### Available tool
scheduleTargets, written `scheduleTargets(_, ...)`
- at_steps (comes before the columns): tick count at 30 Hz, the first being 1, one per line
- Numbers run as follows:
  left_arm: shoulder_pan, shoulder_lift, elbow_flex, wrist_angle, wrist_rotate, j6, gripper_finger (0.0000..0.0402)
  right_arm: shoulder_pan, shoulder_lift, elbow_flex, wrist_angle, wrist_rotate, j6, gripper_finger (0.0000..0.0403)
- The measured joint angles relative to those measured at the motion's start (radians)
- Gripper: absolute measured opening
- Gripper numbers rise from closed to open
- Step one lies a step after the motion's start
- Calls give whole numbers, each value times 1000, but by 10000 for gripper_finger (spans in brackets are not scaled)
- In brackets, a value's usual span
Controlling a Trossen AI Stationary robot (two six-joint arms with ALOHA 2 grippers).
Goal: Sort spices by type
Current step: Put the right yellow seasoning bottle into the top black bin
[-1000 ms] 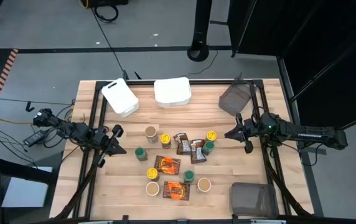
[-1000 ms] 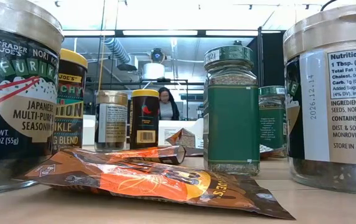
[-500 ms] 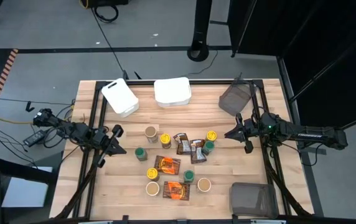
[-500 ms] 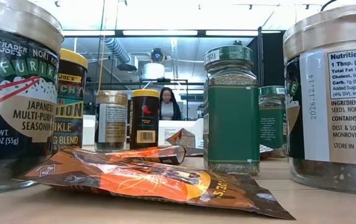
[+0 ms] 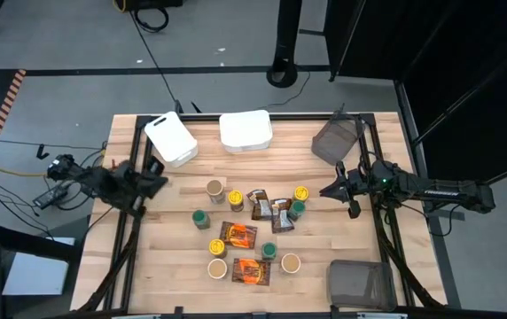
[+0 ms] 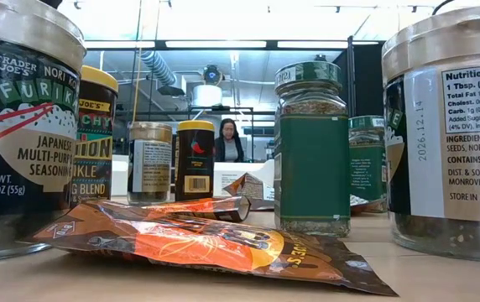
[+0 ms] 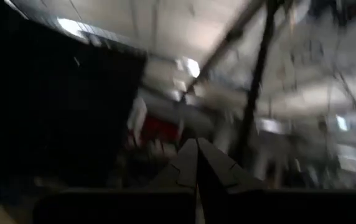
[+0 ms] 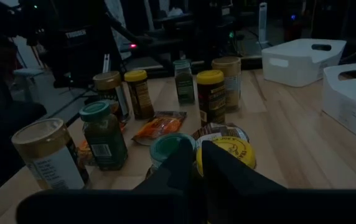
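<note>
The spices sit in a loose cluster mid-table (image 5: 342,244): jars (image 5: 214,188) with tan, yellow and green lids, and orange foil packets (image 5: 238,236) lying flat among them. Two white tubs (image 5: 245,130) stand at the far edge, a grey bin (image 5: 335,140) at the far right corner and another (image 5: 360,283) at the near right.

The left gripper (image 5: 153,181) hangs over the table's left edge, near the left tub, fingers together and holding nothing; its wrist view is blurred and seems to point up at the room.

The right gripper (image 5: 328,191) waits at the right edge, just beside a yellow-lidded jar (image 5: 301,192), fingers pressed together, empty.

A person (image 6: 226,139) stands in the room behind.
</note>
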Motion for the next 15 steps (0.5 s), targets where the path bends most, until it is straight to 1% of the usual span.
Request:
scheduleTargets(3, 0, 0, 0, 89, 0, 0, 7, 0, -1, 0, 104, 25, 5, 46)
scheduleTargets(5, 0, 0, 0, 116, 0, 0, 7, 0, 0, 0, 203, 25, 27, 46)
scheduleTargets(10, 0, 0, 0, 153, -3, 25, 7, 0, -1, 0, 510, 37, 224, 46)
scheduleTargets(13, 0, 0, 0, 188, -4, 0, 7, 0, -1, 0, 693, 117, 323, 46)
scheduleTargets(15, 0, 0, 0, 241, -4, -5, 7, 0, -1, 0, 800, 137, 356, 45)
